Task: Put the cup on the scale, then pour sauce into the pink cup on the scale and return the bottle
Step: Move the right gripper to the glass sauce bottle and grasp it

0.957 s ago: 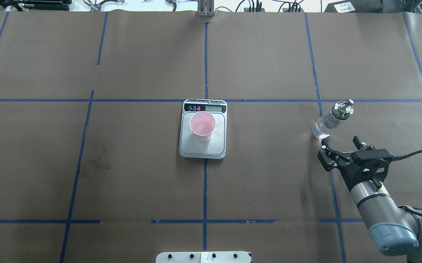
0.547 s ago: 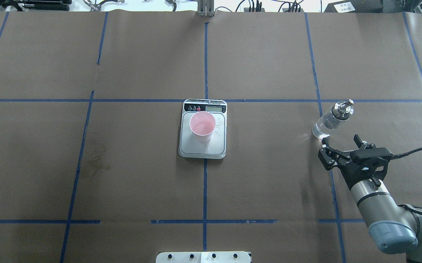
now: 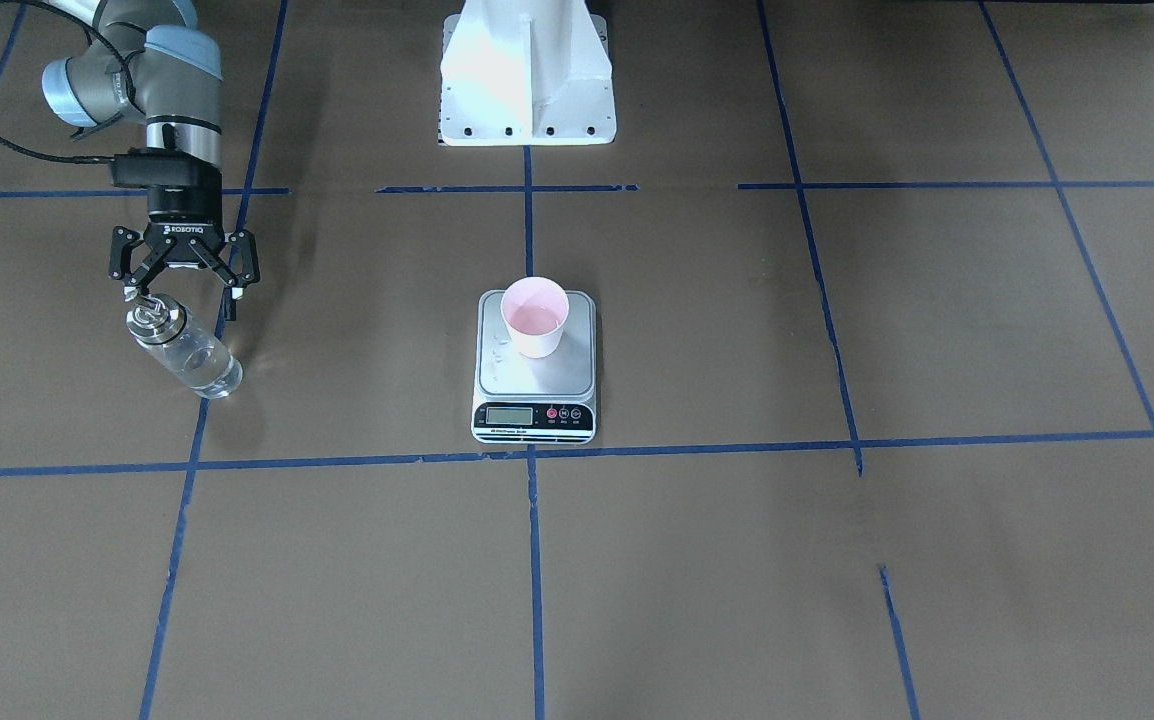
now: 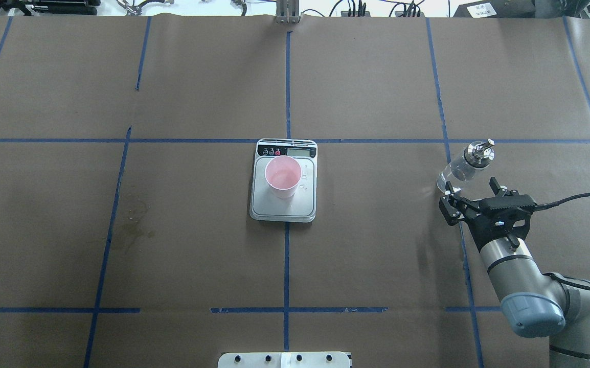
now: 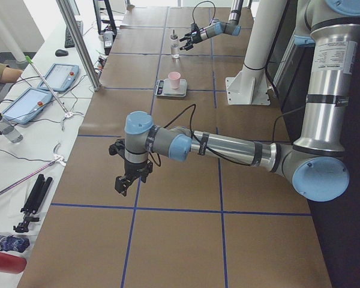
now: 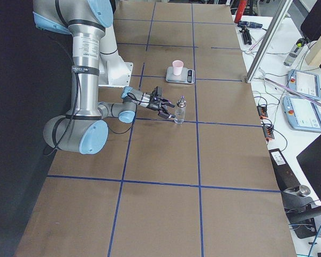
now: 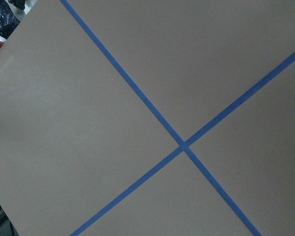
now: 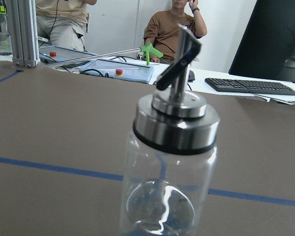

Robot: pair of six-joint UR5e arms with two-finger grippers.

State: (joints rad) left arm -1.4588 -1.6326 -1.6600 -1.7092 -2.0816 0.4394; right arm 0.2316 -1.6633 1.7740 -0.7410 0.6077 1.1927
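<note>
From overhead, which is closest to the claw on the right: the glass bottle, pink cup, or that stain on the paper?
1. The bottle, just beyond the right gripper, at the right.
2. The cup, on the scale at the middle.
3. The stain, far over on the left.

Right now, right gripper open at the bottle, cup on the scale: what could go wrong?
1. The right gripper is open, its fingers close to the glass bottle, which stands free and tall on the table. A finger arriving off-centre could tip it over.
2. Droplets lie on the scale platform beside the pink cup. They may skew the reading, and the narrow cup leaves little margin for a stray pour.
</note>
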